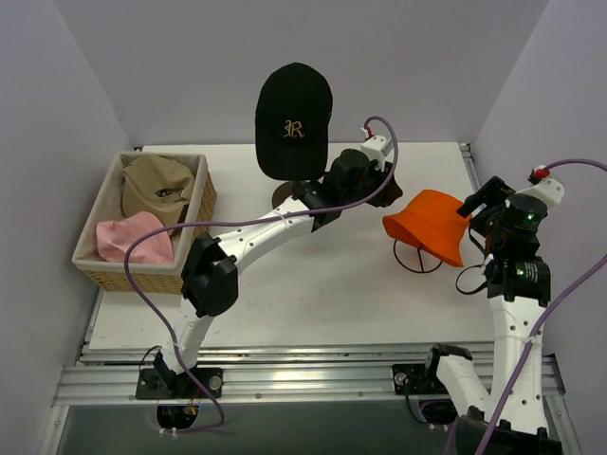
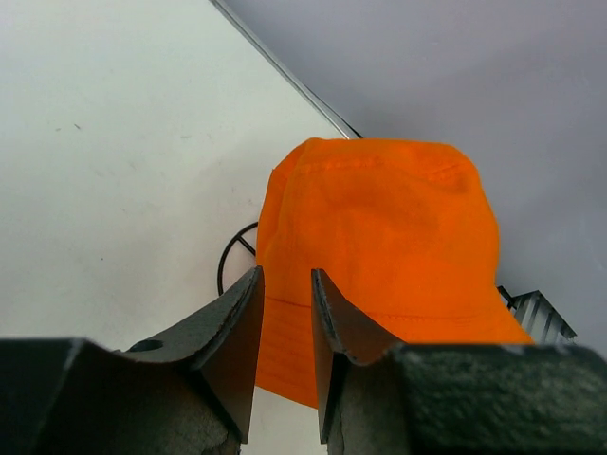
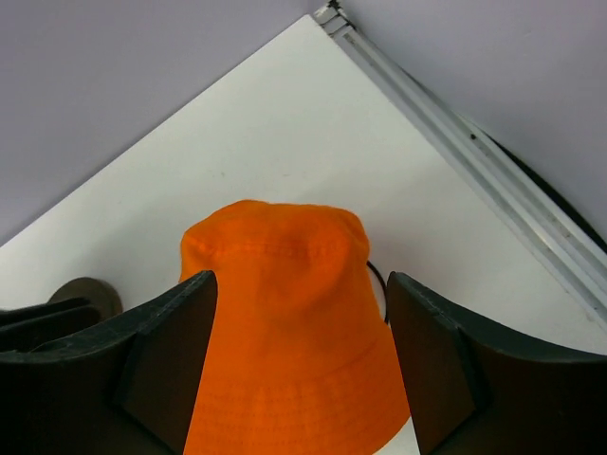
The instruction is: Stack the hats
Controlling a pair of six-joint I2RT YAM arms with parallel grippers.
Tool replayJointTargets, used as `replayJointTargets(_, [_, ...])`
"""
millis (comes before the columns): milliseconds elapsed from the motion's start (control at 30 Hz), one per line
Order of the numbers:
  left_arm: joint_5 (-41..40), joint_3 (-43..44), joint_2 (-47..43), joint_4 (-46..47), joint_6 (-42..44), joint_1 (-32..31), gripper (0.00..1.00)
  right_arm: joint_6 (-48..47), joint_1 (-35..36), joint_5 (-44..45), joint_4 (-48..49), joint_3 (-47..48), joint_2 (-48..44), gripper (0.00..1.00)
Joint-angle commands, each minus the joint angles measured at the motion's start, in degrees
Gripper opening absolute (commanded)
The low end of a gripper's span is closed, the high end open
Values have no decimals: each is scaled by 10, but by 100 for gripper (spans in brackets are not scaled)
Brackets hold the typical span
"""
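A bright orange hat (image 1: 432, 226) sits on a thin black wire stand (image 1: 417, 260) at the right of the table. My left gripper (image 1: 384, 185) is just left of it, jaws a narrow gap apart and empty; the hat (image 2: 379, 227) fills the left wrist view beyond the tips (image 2: 285, 275). My right gripper (image 1: 476, 205) is at the hat's right side, wide open, with the hat (image 3: 285, 322) between and beyond the jaws (image 3: 302, 277). A black cap with a gold "R" (image 1: 294, 118) sits on a stand at the back. A tan cap (image 1: 156, 185) and a pale pink hat (image 1: 133, 237) lie in a basket.
The wicker basket (image 1: 199, 204) stands at the table's left edge. The black cap's stand has a round dark base (image 1: 283, 195), which also shows in the right wrist view (image 3: 90, 294). Metal rails (image 3: 493, 180) run along the table's right edge. Grey walls close in the back and sides.
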Motion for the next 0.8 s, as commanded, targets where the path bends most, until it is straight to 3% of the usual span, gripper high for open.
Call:
replayJointTargets(0, [14,-17,-43,29,0,-8,35,24,-3,-64,7,-34,-36,68])
replayJointTargets(200, [0,-68,-89,47,4,-14,35,34,-1,-127,40,-110,-80,63])
replayJointTargets(400, [-85,-151,-188,46,10,-18,42,-13,10,-89,15,-97,-80,63])
replayJointTargets(533, [-139,-212,-258,40,5,-21,65,-14,48,-19,-8,-73,-70,61])
replayJointTargets(567, [-148,-236,-283,39,4,-22,83,-15,64,6,-19,-65,-60,61])
replayJointTargets(600, [-166,-245,-294,28,3,-25,94,-15,105,31,-27,-56,-56,61])
replayJointTargets(767, [-200,-276,-370,-36,-9,-41,94,-6,258,201,-66,10,-2,62])
